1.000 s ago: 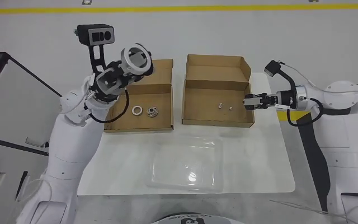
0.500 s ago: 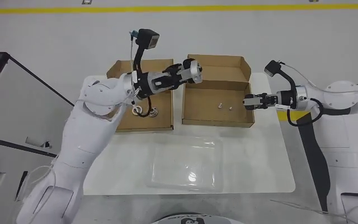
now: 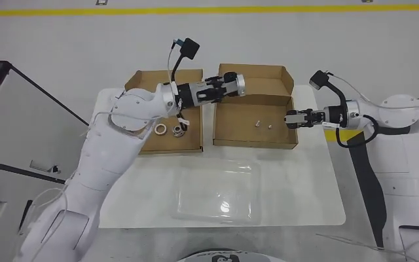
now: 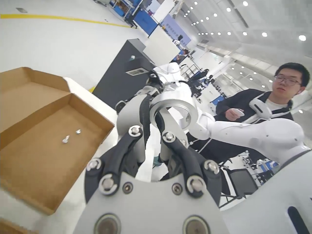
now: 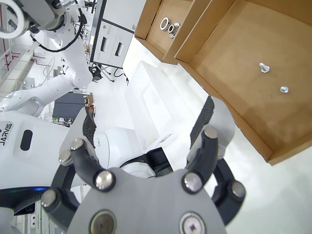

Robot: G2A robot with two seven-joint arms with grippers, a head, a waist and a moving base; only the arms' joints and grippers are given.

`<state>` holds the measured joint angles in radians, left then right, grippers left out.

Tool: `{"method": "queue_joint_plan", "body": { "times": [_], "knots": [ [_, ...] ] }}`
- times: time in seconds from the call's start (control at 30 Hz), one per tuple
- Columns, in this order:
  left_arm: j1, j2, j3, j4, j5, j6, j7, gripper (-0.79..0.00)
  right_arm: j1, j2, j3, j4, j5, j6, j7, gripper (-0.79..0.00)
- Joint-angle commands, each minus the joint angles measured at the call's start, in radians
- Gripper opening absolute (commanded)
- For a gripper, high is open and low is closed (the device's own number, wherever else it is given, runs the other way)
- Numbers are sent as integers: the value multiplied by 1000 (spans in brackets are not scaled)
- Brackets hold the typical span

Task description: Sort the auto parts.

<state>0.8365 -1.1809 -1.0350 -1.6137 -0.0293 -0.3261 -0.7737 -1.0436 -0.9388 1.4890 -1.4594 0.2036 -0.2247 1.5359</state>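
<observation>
My left gripper point(image 4: 156, 119) is shut on a silver metal ring point(image 4: 173, 113); in the top view the left gripper point(image 3: 230, 86) holds the ring point(image 3: 239, 84) above the far-left part of the right cardboard box point(image 3: 239, 118). Two small bolts point(image 3: 258, 122) point(image 3: 269, 124) lie on that box's floor. The left cardboard box point(image 3: 190, 141) holds a flat ring point(image 3: 159, 129) and a flanged part point(image 3: 177, 130). My right gripper point(image 5: 146, 120) is open with nothing between its fingers, level with the right box's outer wall, where the top view shows the right gripper point(image 3: 288, 120).
A clear plastic tray point(image 3: 219, 190) lies on the white table point(image 3: 308, 190) in front of the two boxes. Both boxes have upright flaps at the back. A dark panel edge point(image 3: 39, 98) stands to the table's left.
The left arm has swung from above the left box's far-left side across to the right box, carrying the ring. The right arm has not moved.
</observation>
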Motion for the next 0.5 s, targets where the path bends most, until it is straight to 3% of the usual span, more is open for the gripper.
{"method": "queue_joint_plan", "body": {
  "times": [0.0, 0.47],
  "knots": [
    [3, 7, -23, 12, 50, 10, -6, -785, 0, 0, 0, 0, 0, 0, 0, 0],
    [41, 70, -206, -5, 401, 63, -163, -785, 0, 0, 0, 0, 0, 0, 0, 0]
  ]
}}
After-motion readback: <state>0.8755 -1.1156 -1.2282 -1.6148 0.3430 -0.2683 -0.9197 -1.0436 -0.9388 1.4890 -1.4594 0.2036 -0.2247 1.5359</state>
